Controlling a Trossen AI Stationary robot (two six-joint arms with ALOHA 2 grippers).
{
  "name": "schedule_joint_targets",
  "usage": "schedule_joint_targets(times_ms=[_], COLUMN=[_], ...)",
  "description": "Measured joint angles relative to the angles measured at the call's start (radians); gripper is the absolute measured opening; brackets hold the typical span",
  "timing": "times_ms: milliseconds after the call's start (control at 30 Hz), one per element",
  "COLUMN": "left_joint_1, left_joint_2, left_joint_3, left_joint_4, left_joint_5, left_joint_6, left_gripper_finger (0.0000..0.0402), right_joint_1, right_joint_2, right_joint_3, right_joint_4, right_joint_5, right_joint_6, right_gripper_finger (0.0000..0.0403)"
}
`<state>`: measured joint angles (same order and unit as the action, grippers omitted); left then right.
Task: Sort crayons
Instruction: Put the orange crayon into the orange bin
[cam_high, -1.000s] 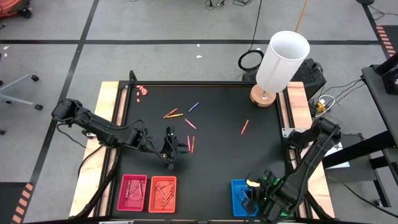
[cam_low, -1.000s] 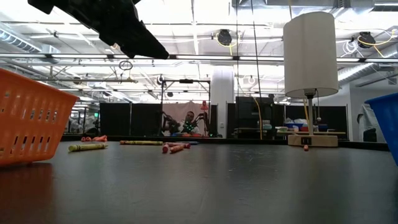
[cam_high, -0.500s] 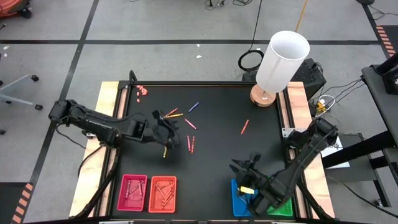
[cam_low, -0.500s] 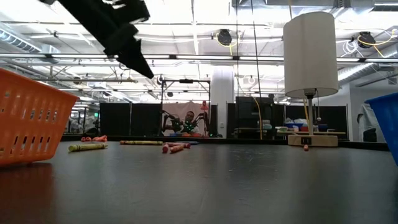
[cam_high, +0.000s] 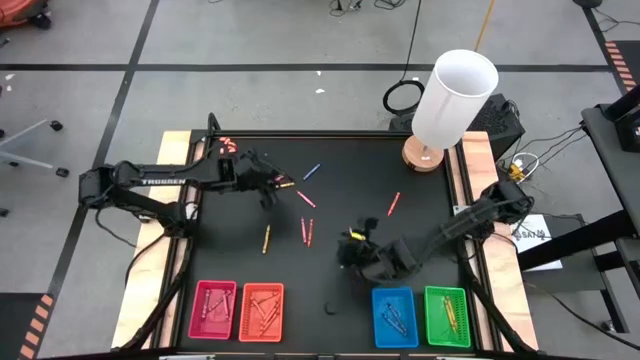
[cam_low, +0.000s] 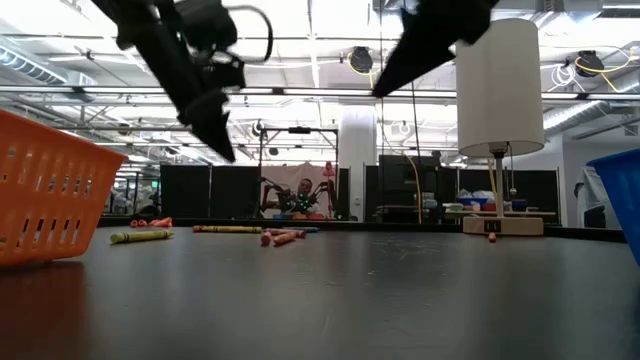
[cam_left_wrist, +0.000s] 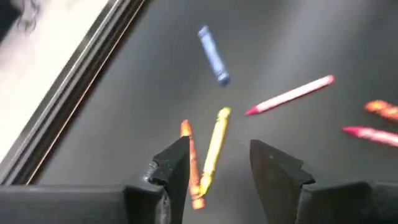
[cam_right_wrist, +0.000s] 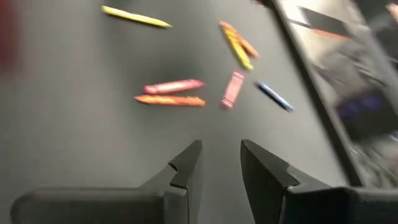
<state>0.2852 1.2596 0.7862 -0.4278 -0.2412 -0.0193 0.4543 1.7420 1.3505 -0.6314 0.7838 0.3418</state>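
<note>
Black table top (cam_high: 350, 170), wood-edged; grey taped floor and a white-shaded lamp (cam_high: 452, 95) behind. Crayons (cam_high: 305, 200) are scattered mid-table; others lie in the trays (cam_high: 262, 310) along the near edge. Left gripper (cam_left_wrist: 214, 165), spread and empty, has been moved outward over a yellow-orange pair. Right gripper (cam_right_wrist: 221, 165), slightly parted and empty, has been brought from the blue tray to centre.

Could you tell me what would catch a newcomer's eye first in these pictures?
Probably the tall white-shaded lamp at the black table's far right corner. Next, the thin coloured crayons scattered mid-table, with the left gripper open above a yellow-and-orange pair, and four coloured rectangular trays along the near edge.
</note>
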Motion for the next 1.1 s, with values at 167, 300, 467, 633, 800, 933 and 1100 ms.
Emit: schedule_joint_targets(times_ms=[167, 300, 467, 633, 800, 933, 1100], left_joint_1=[0.048, 0.048, 0.049, 0.063, 0.105, 0.136, 0.139], left_joint_2=[0.027, 0.031, 0.032, 0.043, 0.044, 0.064, 0.116], left_joint_3=[-0.063, -0.104, -0.162, -0.196, -0.221, -0.237, -0.238], left_joint_4=[0.016, 0.047, 0.159, 0.242, 0.287, 0.367, 0.428], left_joint_5=[0.006, 0.006, 0.006, 0.006, 0.005, 0.008, 0.066], left_joint_6=[0.0, -0.018, 0.002, 0.008, 0.026, 0.029, 0.053], left_gripper_finger=[0.0179, 0.018, 0.018, 0.018, 0.018, 0.018, 0.018], right_joint_1=[-0.064, -0.089, -0.107, -0.116, -0.117, -0.117, -0.117], right_joint_2=[0.0, 0.0, 0.0, 0.0, 0.0, 0.0, 0.0], right_joint_3=[-0.072, -0.154, -0.22, -0.22, -0.22, -0.22, -0.22], right_joint_4=[0.219, 0.333, 0.441, 0.455, 0.464, 0.465, 0.48], right_joint_5=[-0.183, -0.239, -0.239, -0.239, -0.239, -0.239, -0.239], right_joint_6=[-0.183, -0.221, -0.29, -0.331, -0.363, -0.366, -0.366], right_gripper_finger=[0.0091, 0.0091, 0.0091, 0.0091, 0.0091, 0.0091, 0.0091])
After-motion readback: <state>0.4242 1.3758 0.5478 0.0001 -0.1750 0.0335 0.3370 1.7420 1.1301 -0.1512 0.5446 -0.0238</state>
